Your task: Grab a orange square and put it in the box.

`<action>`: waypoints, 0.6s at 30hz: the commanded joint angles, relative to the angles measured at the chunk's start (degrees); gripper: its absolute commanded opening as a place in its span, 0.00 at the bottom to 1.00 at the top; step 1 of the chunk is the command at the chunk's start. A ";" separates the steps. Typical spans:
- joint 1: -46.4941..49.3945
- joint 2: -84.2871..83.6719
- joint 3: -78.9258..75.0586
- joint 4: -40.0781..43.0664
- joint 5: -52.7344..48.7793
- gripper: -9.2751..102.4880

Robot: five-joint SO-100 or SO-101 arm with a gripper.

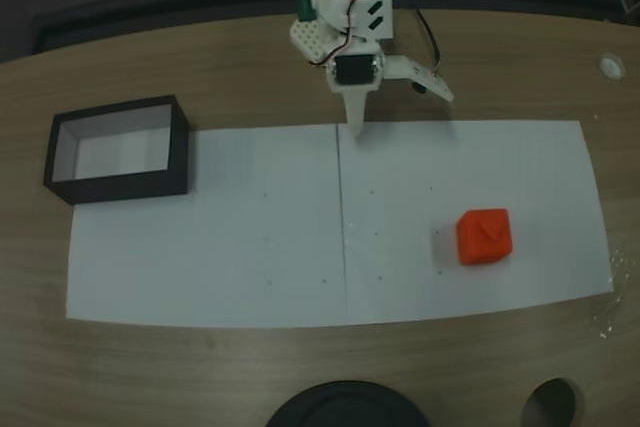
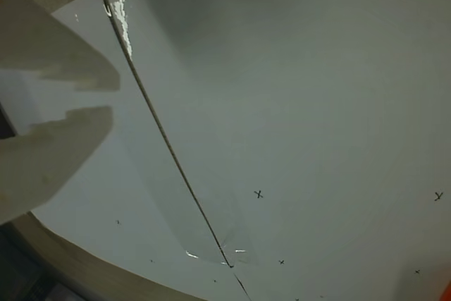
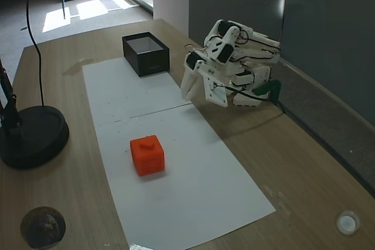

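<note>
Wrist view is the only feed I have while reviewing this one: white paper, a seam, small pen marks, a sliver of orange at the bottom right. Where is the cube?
Observer: The orange square sits on the white paper, right of the seam in the fixed view from above, apart from the arm.
Operator: And the box?
Observer: The box stands at the paper's far left corner in that view, with nothing inside it.
Operator: Is the gripper holding anything?
Observer: No. The gripper is open, near the paper's back edge by the seam.
</note>
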 commanded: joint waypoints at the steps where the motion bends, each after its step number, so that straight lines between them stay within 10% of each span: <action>1: -0.44 1.32 -2.99 0.62 0.18 0.08; 18: -0.53 1.41 -2.99 0.44 0.18 0.08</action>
